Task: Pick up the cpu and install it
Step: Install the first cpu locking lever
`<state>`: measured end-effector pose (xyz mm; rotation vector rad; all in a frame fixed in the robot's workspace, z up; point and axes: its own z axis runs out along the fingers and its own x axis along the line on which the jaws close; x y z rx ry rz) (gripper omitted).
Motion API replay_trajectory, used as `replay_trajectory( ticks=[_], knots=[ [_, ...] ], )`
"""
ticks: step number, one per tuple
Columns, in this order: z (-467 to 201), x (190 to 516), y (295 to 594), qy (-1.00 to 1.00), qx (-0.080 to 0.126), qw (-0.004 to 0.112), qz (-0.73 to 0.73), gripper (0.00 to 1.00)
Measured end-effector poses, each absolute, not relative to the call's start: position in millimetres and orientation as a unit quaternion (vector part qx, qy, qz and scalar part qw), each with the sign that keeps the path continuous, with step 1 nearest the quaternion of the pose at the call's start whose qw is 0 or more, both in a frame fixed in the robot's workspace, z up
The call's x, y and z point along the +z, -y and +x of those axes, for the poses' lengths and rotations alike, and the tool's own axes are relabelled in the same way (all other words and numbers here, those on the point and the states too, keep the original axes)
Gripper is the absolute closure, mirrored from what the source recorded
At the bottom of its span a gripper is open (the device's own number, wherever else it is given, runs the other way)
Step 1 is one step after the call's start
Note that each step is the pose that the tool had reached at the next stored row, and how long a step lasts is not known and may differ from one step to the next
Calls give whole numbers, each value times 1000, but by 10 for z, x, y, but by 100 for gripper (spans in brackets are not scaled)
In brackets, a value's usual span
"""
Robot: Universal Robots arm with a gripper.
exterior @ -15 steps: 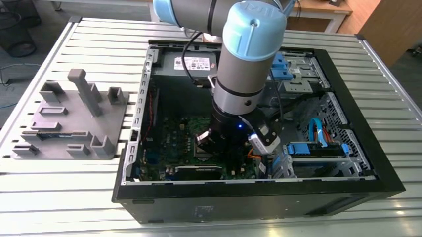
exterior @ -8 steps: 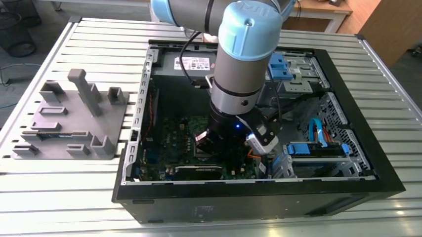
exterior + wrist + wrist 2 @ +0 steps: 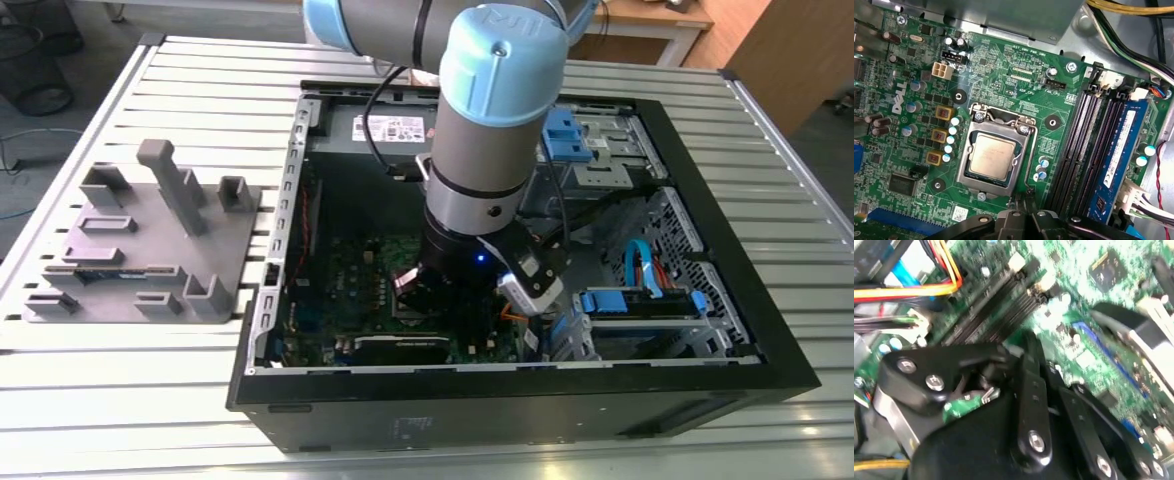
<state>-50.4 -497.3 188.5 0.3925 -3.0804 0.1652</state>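
A robot arm (image 3: 478,150) reaches down into an open computer case (image 3: 400,400) lying on a slatted metal surface (image 3: 134,400), seen whole from the exterior view. The first wrist view shows the green motherboard (image 3: 999,65), where the cpu (image 3: 992,156) sits in its socket, just beyond the tool (image 3: 1026,220); the tool is closed.

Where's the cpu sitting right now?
In the first wrist view the cpu lies inside the silver socket frame on the green motherboard, between a row of small capacitors and the memory slots.
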Motion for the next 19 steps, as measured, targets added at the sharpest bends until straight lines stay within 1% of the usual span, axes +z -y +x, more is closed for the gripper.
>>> replay_trajectory(
  ticks=[13,19],
  knots=[
    [-504,2257,4973,990,53,16,126,89],
    [-510,2264,4969,990,53,16,126,89]
  ],
)
